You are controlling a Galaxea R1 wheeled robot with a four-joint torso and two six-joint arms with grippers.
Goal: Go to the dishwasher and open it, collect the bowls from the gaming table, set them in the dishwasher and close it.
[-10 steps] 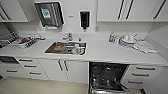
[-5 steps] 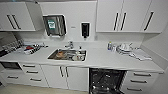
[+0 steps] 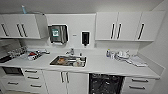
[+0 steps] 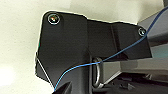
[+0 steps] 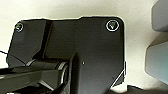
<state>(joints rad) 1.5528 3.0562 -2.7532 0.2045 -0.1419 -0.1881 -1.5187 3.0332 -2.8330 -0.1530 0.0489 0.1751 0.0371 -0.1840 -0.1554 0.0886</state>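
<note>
Head view is showing a kitchen wall: the dishwasher (image 3: 106,83) is sitting under the white desk (image 3: 105,65), right of the sink (image 3: 68,61), and its bay is showing dark with racks visible, so I am judging its door to be already down, below the picture's edge. One sink, one tap (image 3: 71,51), one paper dispenser (image 3: 58,33) and one soap dispenser (image 3: 85,38) are showing; six upper cabinet doors (image 3: 117,25) are hanging above, three left and three right. Something orange-brown is lying in the sink, too blurred to call a bowl, so I am counting no bowls for certain. Left wrist view is giving the robot's dark plate and a thin blue cable (image 4: 82,66) crossing it; whether that pincer is spread or pressed together, I cannot tell. Right wrist view is giving the same kind of plate over pale floor, and that pincer's state I likewise cannot tell. Risk, as I am judging it: a lowered door is jutting out low, so the base could strike it while driving, and the loose cable could snag.
</note>
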